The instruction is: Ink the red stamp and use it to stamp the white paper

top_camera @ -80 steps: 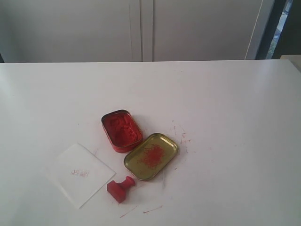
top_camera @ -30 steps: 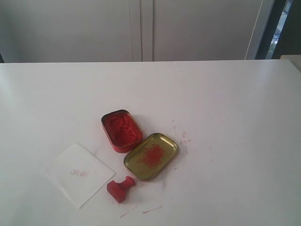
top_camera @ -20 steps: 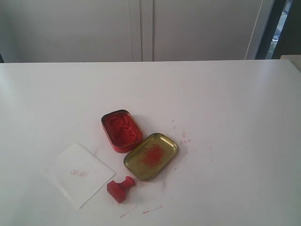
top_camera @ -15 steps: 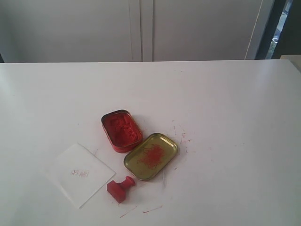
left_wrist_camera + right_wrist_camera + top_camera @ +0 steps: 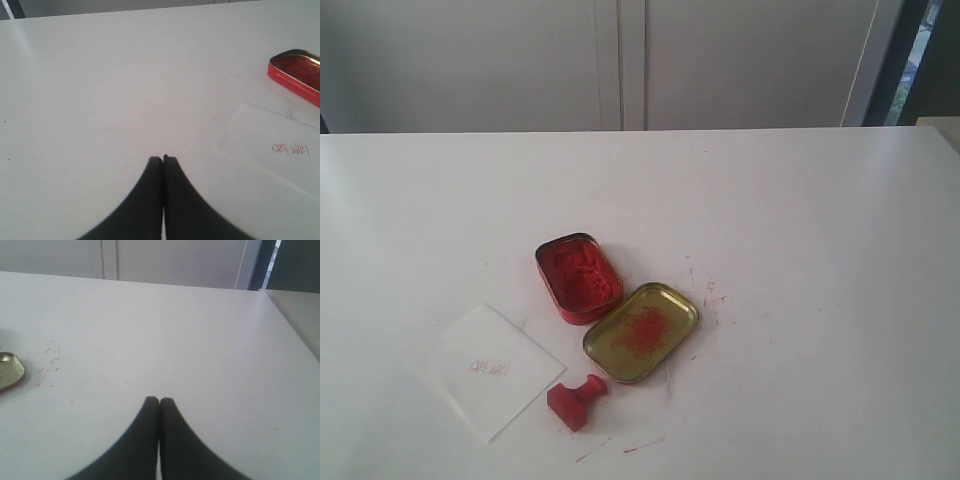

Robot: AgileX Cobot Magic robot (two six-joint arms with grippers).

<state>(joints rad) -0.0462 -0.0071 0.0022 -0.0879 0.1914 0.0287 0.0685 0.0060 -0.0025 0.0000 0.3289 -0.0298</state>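
Note:
The red stamp (image 5: 576, 400) lies on its side on the white table, between the white paper (image 5: 490, 370) and the gold lid (image 5: 641, 332). The paper carries a faint red print and shows in the left wrist view too, white paper (image 5: 280, 155). Neither arm appears in the exterior view. My left gripper (image 5: 163, 158) is shut and empty, over bare table short of the paper. My right gripper (image 5: 159, 400) is shut and empty over bare table, with the gold lid's edge (image 5: 10, 371) off to one side.
A red tin of ink paste (image 5: 578, 277) stands open behind the lid and shows in the left wrist view, red tin (image 5: 296, 75). Red smears mark the table (image 5: 708, 292) beside the lid. White cabinet doors (image 5: 620, 60) stand behind the table's far edge.

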